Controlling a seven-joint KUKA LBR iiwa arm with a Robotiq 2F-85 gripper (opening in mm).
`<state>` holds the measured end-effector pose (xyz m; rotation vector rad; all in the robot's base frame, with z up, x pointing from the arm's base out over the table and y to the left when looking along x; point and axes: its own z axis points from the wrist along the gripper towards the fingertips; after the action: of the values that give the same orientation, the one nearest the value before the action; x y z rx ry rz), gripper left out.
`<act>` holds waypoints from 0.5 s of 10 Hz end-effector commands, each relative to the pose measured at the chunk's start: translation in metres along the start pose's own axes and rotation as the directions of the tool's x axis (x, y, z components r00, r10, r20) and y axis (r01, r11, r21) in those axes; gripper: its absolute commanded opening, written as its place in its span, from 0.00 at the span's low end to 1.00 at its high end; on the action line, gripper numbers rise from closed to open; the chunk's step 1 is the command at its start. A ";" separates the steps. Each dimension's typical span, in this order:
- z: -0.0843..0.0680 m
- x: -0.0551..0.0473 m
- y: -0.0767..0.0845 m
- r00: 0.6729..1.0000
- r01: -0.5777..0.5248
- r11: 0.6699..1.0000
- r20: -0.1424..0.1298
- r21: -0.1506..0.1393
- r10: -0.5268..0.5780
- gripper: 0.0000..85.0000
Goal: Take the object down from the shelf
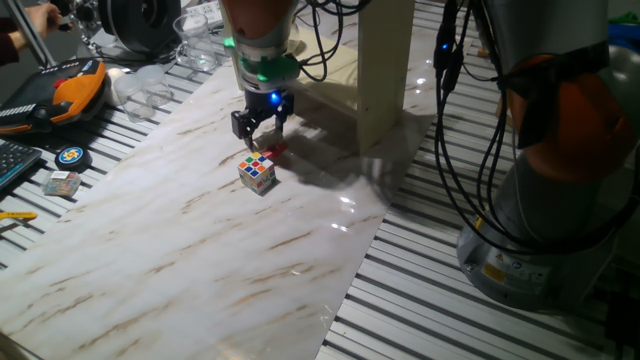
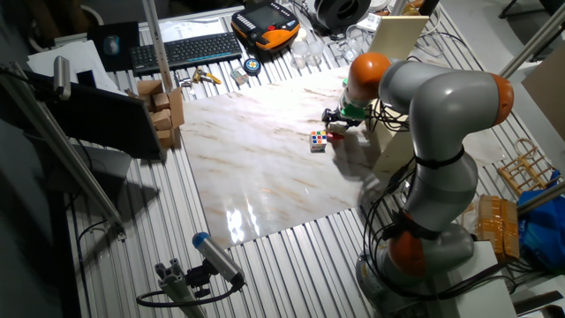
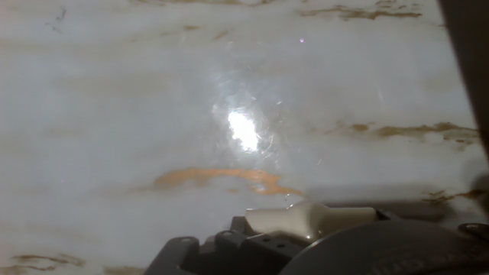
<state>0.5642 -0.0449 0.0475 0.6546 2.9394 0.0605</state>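
Multicoloured squares cover the small puzzle cube (image 1: pixel 257 171), which sits on the marble-patterned tabletop (image 1: pixel 180 250), flat on one face, just in front of the cream wooden shelf (image 1: pixel 385 70); the gripper (image 1: pixel 261 122) hangs just above and behind the cube, its black fingers (image 1: pixel 243 124) spread apart, holding nothing and touching nothing; a small red bit shows beside the cube.

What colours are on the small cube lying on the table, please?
The cube has mixed white, red, blue, yellow, green squares; clearest in one fixed view.
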 end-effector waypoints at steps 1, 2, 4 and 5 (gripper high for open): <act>0.000 0.000 0.000 1.000 0.001 1.000 0.000 0.000 -0.001 0.00; 0.001 0.000 0.000 1.000 0.002 1.000 -0.002 -0.001 -0.002 0.00; 0.001 0.000 0.000 1.000 0.017 1.000 -0.005 -0.001 -0.017 0.00; 0.001 0.000 0.000 1.000 0.012 1.000 0.004 0.005 -0.013 0.20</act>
<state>0.5641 -0.0448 0.0459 0.6351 2.9398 0.0503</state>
